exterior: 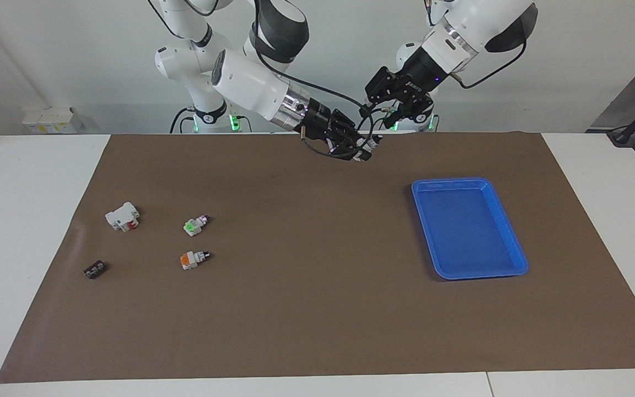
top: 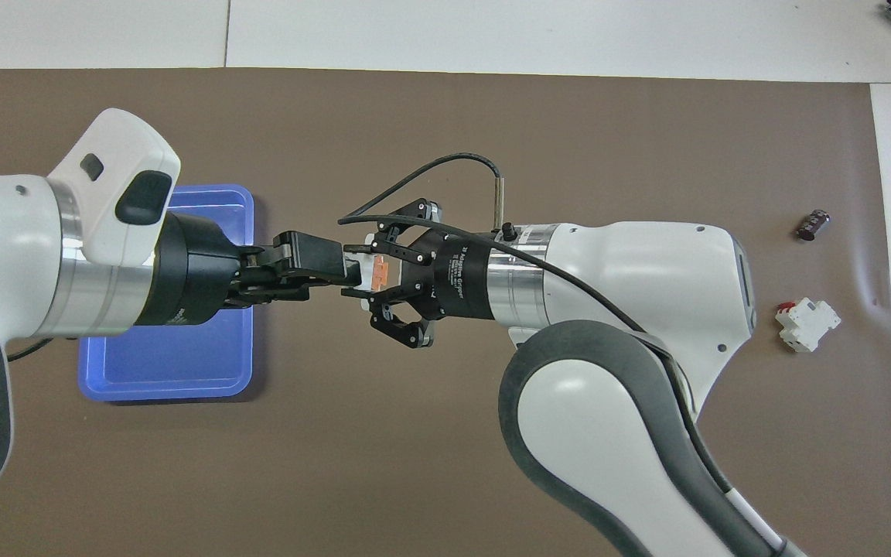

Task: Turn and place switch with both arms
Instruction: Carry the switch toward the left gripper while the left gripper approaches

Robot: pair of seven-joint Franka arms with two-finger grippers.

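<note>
My right gripper (exterior: 362, 148) (top: 372, 272) is shut on the switch (top: 381, 271) and holds it sideways in the air, over the middle of the mat. The orange block shows between its fingers. The knob end points toward the left arm's end of the table and is covered from above. My left gripper (exterior: 385, 118) (top: 341, 275) comes in from over the blue tray (top: 171, 371) and meets that knob end head-on. Whether it touches or grips the switch I cannot tell.
The blue tray (exterior: 450, 182) lies on the brown mat toward the left arm's end. Toward the right arm's end lie a second orange-ended switch (exterior: 193, 259), a green-ended switch (exterior: 195, 225), a white block with a red part (exterior: 123, 216) (top: 807, 325) and a small dark part (exterior: 95, 269) (top: 813, 224).
</note>
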